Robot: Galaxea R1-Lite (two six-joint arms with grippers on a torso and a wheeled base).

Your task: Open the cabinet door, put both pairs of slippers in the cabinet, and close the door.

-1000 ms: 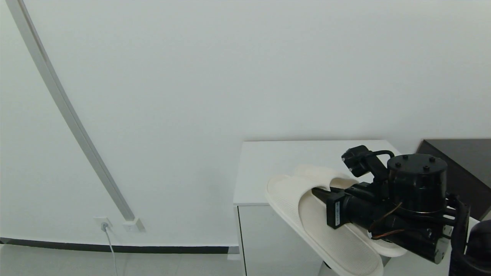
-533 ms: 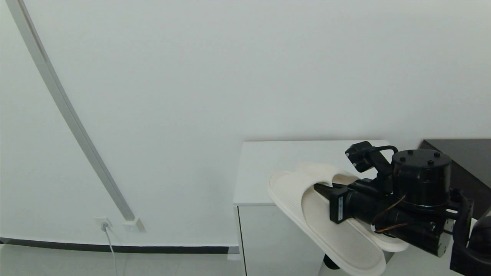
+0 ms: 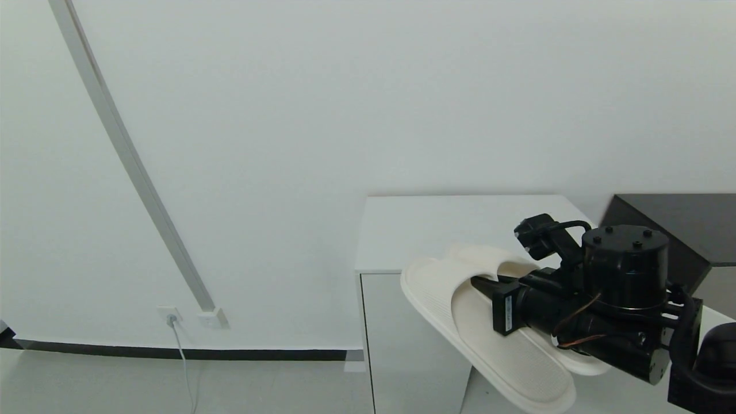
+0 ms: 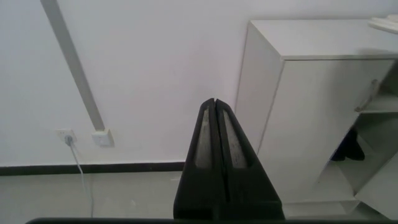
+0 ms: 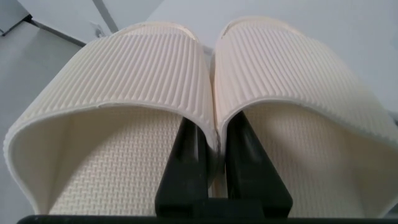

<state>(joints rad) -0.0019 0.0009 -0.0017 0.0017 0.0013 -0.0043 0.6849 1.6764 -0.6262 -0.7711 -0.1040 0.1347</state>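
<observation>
Clamped in the right gripper (image 5: 213, 137) — the pair of cream slippers (image 3: 494, 351), one finger inside each, jaws closed on the two adjoining strap edges. Held off the ground, soles tilted, just in front of the white cabinet (image 3: 437, 230) and overlapping its top front edge in the head view. Left gripper (image 4: 215, 124) pressed fully together, nothing between. Beyond it, the cabinet front with a handle (image 4: 369, 96) — interior shelves (image 4: 380, 107) exposed alongside. Low on the wall, a socket (image 3: 170, 315) with a cable.
</observation>
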